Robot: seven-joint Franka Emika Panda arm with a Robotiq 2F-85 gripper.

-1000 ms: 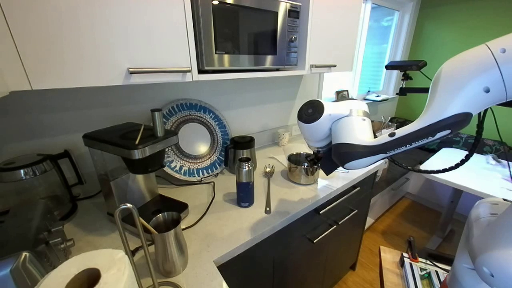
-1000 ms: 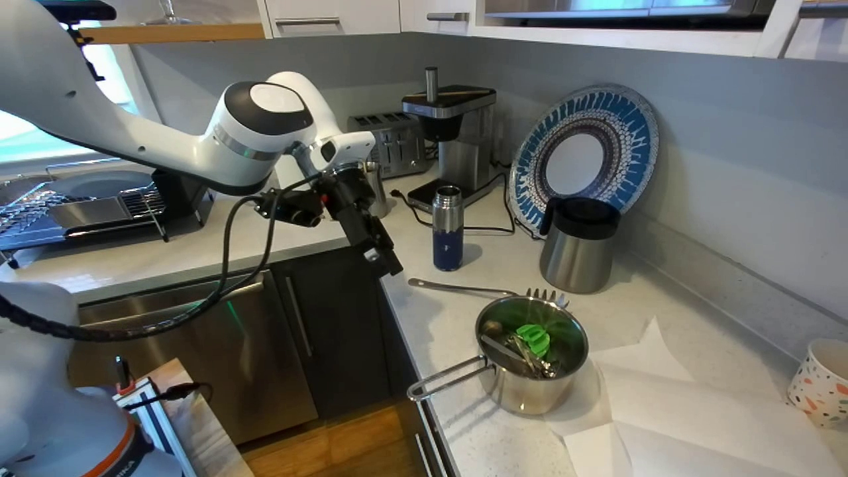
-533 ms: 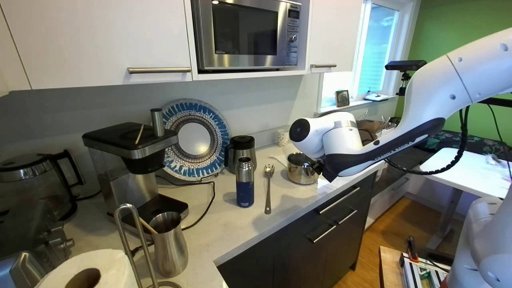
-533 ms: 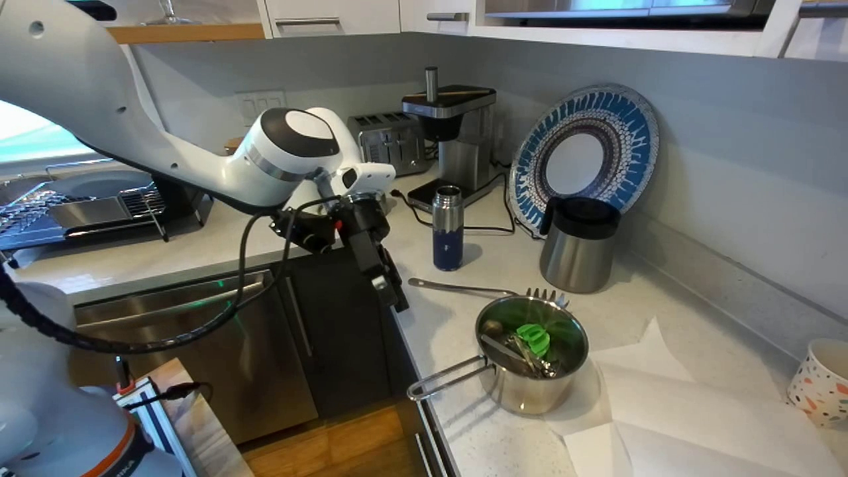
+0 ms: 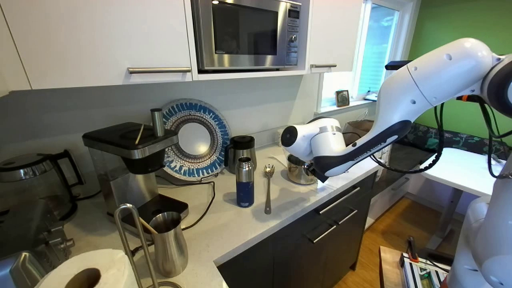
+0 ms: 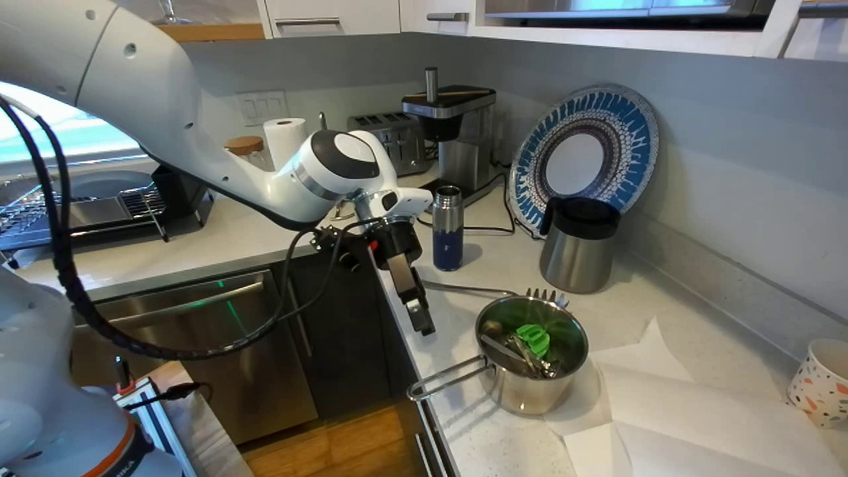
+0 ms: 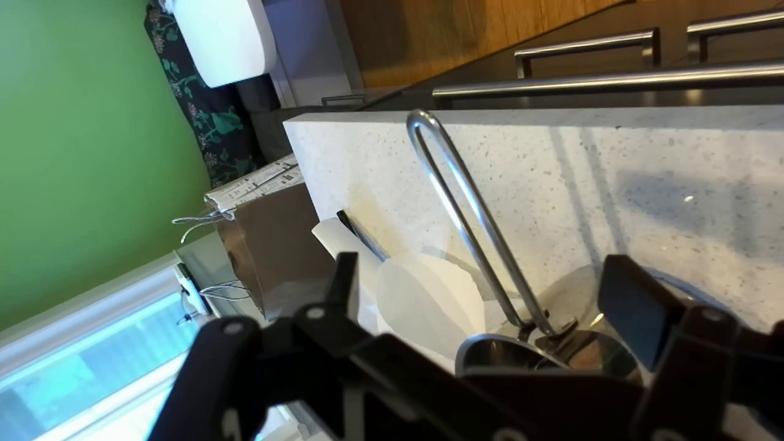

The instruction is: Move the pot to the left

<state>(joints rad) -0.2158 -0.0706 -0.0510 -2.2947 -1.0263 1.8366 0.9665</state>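
two fingers (image 7: pixel 634 300) of our gripper (image 7: pixel 484 275) are standing wide apart, and we are holding nothing between them; in the wrist view one wire handle (image 7: pixel 495 236) is showing farther off, through the gap. our gripper is hanging at a tilt near the one pot (image 6: pixel 530 391), apart from its rim. that pot is sitting upright on the counter (image 6: pixel 483 437), with the handle pointing toward the front edge. inside it we are counting one green thing (image 6: pixel 533 339) and several metal utensils (image 6: pixel 527 361), too jumbled for an exact number. beside the pot, one long pronged utensil (image 5: pixel 268 200) is lying flat, and near that one blue-and-steel tumbler (image 5: pixel 245 186) and one steel carafe (image 6: pixel 578 255) are standing. we are also counting one large round plate (image 6: pixel 574 164) leaning on edge near the wall (image 6: pixel 748 165), one coffee maker (image 6: pixel 457 159), one spotted cup (image 6: pixel 821 384), one steel pitcher (image 5: pixel 172 244) and three drawer handles (image 5: pixel 339 201) under the counter.
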